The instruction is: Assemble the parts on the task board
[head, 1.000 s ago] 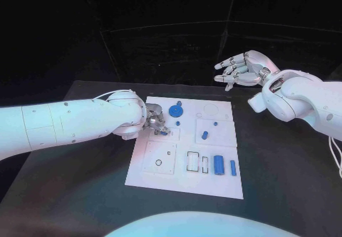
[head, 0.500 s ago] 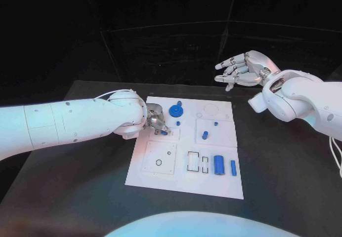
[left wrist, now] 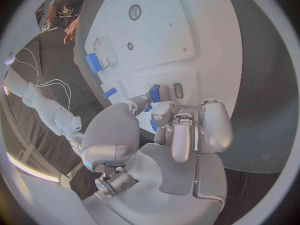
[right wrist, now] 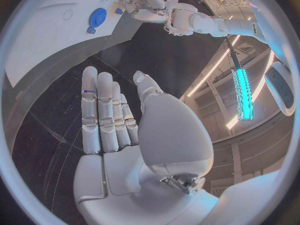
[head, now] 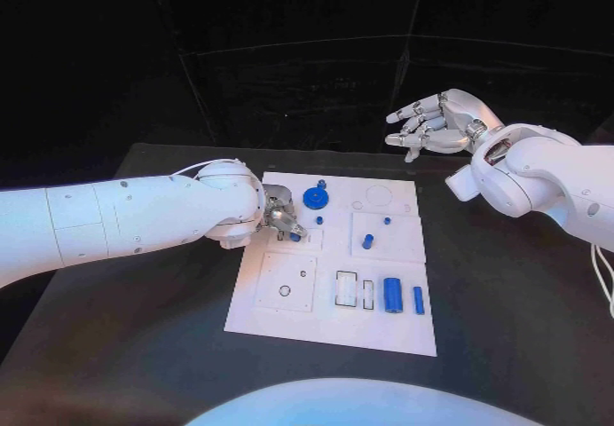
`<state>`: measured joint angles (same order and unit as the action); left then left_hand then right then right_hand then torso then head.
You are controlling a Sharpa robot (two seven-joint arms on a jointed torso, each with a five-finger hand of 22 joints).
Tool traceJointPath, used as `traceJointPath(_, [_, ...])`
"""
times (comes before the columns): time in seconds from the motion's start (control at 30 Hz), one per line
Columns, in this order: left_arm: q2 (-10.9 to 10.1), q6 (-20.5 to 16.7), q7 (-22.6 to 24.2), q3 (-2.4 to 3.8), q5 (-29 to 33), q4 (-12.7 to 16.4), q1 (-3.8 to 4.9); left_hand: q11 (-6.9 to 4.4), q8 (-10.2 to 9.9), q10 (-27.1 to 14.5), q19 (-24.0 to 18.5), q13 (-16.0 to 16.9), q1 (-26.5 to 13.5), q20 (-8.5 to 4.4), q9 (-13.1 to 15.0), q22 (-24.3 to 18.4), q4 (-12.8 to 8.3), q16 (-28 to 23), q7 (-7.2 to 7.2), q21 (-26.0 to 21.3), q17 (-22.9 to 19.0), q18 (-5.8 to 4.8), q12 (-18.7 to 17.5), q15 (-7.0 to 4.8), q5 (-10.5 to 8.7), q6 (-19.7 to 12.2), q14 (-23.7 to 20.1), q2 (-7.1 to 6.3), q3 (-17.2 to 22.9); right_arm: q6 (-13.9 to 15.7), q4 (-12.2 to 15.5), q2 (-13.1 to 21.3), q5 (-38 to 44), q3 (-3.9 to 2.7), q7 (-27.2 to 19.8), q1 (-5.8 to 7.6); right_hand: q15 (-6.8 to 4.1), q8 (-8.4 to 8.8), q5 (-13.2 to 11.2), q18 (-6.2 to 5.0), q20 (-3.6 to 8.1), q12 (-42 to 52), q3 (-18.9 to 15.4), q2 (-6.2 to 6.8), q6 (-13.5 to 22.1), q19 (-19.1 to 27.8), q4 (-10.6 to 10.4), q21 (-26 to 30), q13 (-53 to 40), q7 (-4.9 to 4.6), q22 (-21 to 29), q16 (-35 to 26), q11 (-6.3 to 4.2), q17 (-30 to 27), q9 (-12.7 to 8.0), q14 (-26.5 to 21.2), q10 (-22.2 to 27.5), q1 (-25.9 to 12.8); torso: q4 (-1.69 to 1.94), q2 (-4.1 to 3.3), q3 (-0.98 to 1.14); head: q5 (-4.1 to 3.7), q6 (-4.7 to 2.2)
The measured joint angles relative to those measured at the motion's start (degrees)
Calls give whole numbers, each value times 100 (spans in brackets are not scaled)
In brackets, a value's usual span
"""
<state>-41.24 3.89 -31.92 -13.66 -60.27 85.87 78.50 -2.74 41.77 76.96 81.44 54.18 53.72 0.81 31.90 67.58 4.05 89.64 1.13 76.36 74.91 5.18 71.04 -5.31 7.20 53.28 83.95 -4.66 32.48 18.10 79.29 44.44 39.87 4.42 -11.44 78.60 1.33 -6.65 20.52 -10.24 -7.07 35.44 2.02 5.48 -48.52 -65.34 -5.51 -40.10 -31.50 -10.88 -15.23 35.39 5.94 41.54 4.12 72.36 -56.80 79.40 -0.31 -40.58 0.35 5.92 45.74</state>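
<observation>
The white task board [head: 333,315] lies in the middle of the black table. My left hand [head: 280,219] is low over the board's left edge, and its fingertips pinch a small blue part [head: 295,236]. In the left wrist view the same blue part [left wrist: 154,93] sits between the thumb and a finger [left wrist: 165,108], just above the board [left wrist: 187,35]. A blue gear [head: 315,197] sits just beyond the hand. My right hand [head: 436,122] is raised beyond the board's far right corner, its fingers apart and holding nothing.
On the board are small blue pegs [head: 367,240], a blue cylinder [head: 393,296] and a blue bar [head: 419,301] near the front right. Rectangular slots [head: 347,289] and a ring [head: 284,291] lie left of them. Bare black table surrounds the board.
The left hand has edged very slightly toward the gear, still pinching the part. The right hand has stayed where it was.
</observation>
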Motion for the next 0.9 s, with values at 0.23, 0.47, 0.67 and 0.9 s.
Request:
traceJointPath(0.23, [2,24,-20,-5,21,-12,-5,-7,0,20,27,12,-149,-13,-19,62,175,0,-11,51,0,2,2,0,0,49,0,-8,-207,0,4,5,0,0,1,0,0,0,0,0,0,0,-18,0,0,0,-18,0,8,0,0,0,0,0,0,0,0,0,0,3,-1,-10,1])
traceJointPath(0.47, [2,18,-33,-6,33,-32,-6,-4,0,45,40,18,-338,-1,-28,94,318,0,-5,51,0,2,24,0,-27,96,0,-50,-495,1,4,5,0,0,0,0,0,0,0,0,0,0,-18,0,0,0,-18,0,8,0,0,0,0,0,0,0,0,0,0,4,-3,-12,3])
traceJointPath(0.67, [-8,1,-40,-7,38,-34,-7,-17,-22,57,59,38,-412,-19,-42,150,543,0,-31,87,0,3,48,-14,-32,132,14,-124,-1115,1,0,3,0,0,0,0,0,0,0,0,0,0,-18,0,0,0,-18,0,8,0,1,0,0,0,0,0,0,0,0,5,-5,-12,-3])
traceJointPath(0.9, [-38,-22,-41,-7,47,21,-8,-45,-49,85,77,50,-394,-38,-48,198,726,0,-51,110,0,3,77,-42,-32,152,-1,-105,-1647,1,-10,1,0,0,-1,0,0,0,0,0,0,0,-32,-2,21,0,-32,0,14,-21,4,0,0,-5,0,0,0,-2,3,7,-5,-19,-8])
